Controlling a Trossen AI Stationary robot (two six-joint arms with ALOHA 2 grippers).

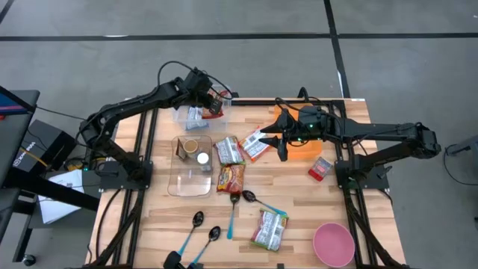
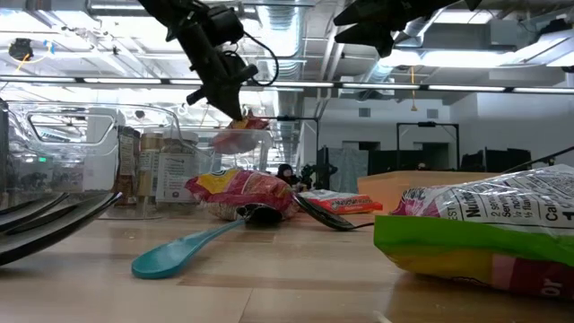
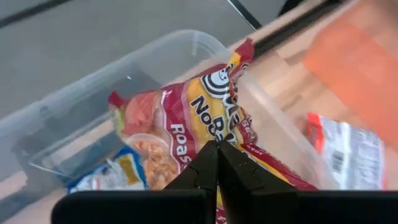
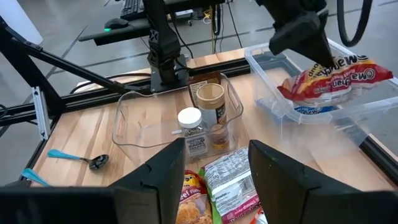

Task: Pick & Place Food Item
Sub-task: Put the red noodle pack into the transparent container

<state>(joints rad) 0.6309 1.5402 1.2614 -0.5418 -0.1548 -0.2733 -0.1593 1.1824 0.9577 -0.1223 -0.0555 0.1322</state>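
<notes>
Left gripper (image 1: 211, 101) clamped tight on a red and yellow snack packet (image 3: 186, 127), fingers pinched together on the packet's lower edge in the left wrist view. Hanging right above the clear plastic bin (image 1: 196, 114) at the far edge of the table (image 1: 299, 202), with the packet dangling over the bin's open top and not resting inside. Already in the bin under it: another small packet with blue on it (image 3: 118, 171).

From the low view, same story: packet (image 2: 240, 128) held up in the air off the left gripper (image 2: 235, 106), well above table level. Right wrist view catches it from the other side, the packet (image 4: 336, 74) draped over the bin's (image 4: 298, 106) rim line with the left gripper (image 4: 311, 46) on top of it.

Right gripper (image 1: 282, 153) off to the side of the bin, hovering near the orange tray (image 1: 302, 146), fingers (image 4: 165, 171) parted with nothing between them. Nowhere near the packet.

Just beside the bin toward the near edge: a clear container (image 1: 190, 168) with a couple of jars in it (image 4: 205, 118). More snack packets (image 1: 231, 164) lying flat next to that container, well apart from the bin. Spoons (image 1: 239, 200) and a pink bowl (image 1: 333, 244) far from the bin, down at the near edge.
</notes>
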